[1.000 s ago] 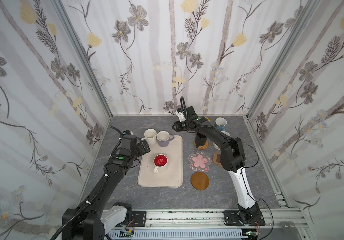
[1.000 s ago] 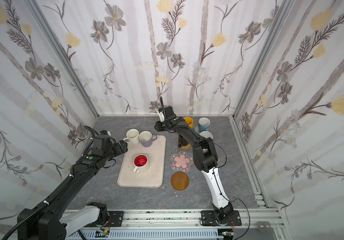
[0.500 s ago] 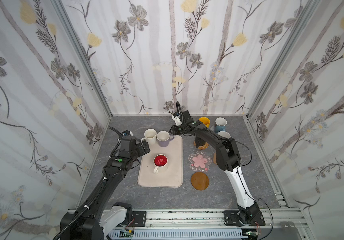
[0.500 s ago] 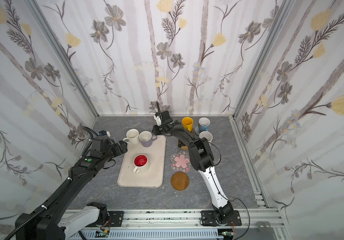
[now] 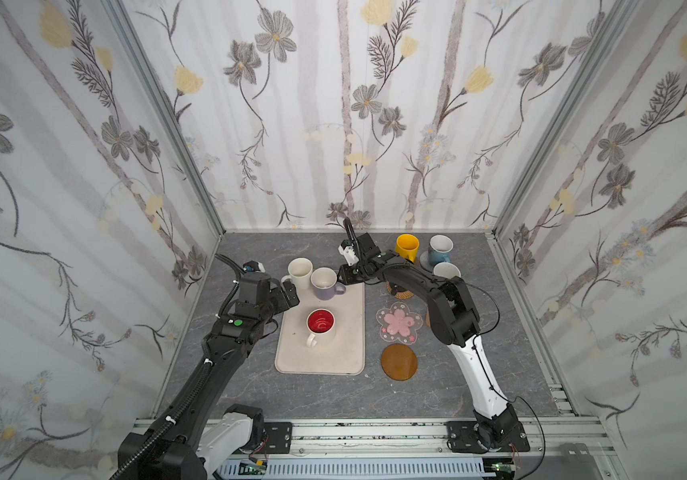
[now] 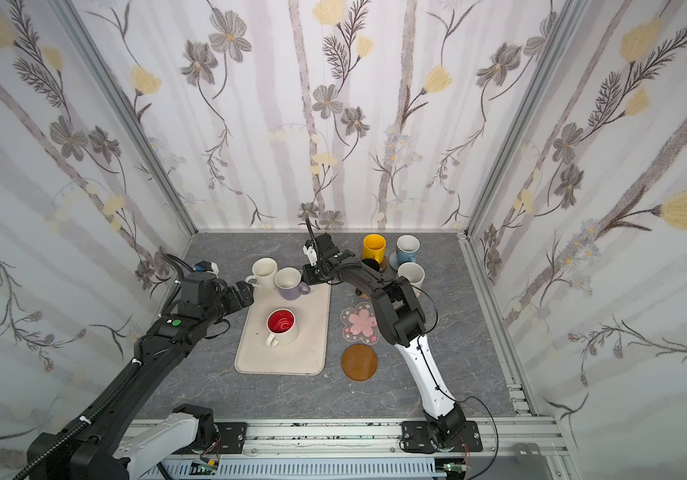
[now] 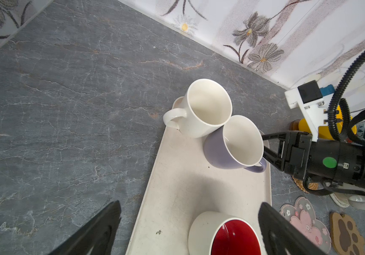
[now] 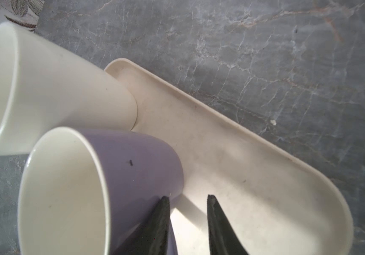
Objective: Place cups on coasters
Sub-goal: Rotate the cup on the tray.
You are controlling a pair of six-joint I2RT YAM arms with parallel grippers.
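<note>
Mugs are spread over and beside the tray (image 5: 346,349), which is laid on the table (image 5: 312,399). On the tray's far left corner a white mug (image 5: 299,272) is stood, and the lavender mug (image 5: 324,283) is set against it on the far edge, the two touching. A red mug (image 5: 321,326), white outside, is placed upright at the tray's middle with its handle turned to the near side. The right gripper (image 8: 187,197) is placed low over the tray's far right corner, beside the lavender mug where its handle is. Its fingers (image 8: 218,225) are set a narrow way apart, bare tray is seen through the gap, and whether the mug is touched cannot be told. The left gripper (image 7: 189,203) is held above the tray's left edge, near the white mug, with its fingers (image 7: 99,231) spread wide. Right of the tray a flower coaster (image 5: 399,323) and, nearer, a brown disc (image 5: 399,361) are laid bare. A paw coaster (image 7: 346,229), also bare, is seen farther right of the tray than the flower coaster. A woven coaster (image 5: 404,294) is partly hidden under the right arm. Beyond the tray's far right corner a yellow mug (image 5: 407,248), a blue mug (image 5: 440,249) and a second white mug (image 5: 446,271) are grouped close together; what lies under them is mostly covered.
</note>
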